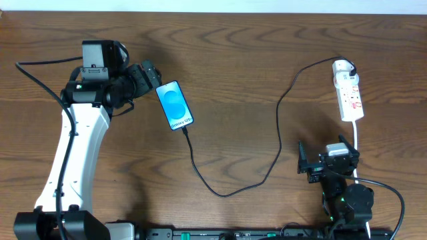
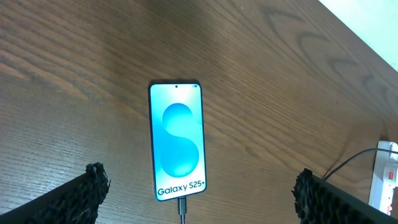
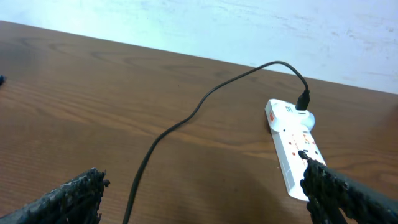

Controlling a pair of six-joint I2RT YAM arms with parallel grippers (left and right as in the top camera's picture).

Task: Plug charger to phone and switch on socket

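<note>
Nearest to the robot, the right claw [image 3: 202, 177] hangs with its jaws wide apart and nothing between them. It faces the socket [image 1: 350, 93] but is not touching it.

A little further out, the charger [image 1: 279, 133] lies in a loose loop on the table [image 1: 240, 53]. One end sits in the bottom of the phone [image 1: 175, 105], which lies flat, left of the middle, with its blue screen up. Above the phone hangs the left claw [image 2: 200, 174], also wide open, empty and clear of the phone. It is better if it keeps away.

At the far right, the other end of the charger is in the last outlet of the socket. So I judge the plugging is done, and only the switch is left.

To do it well, the right claw should go forward over the socket and bring its jaws together into one firm tip. It should then press straight down on the switch of the used outlet. Which switch this is I cannot tell, because they are too small. A slanted push may slide the light socket or pull the charger out.
</note>
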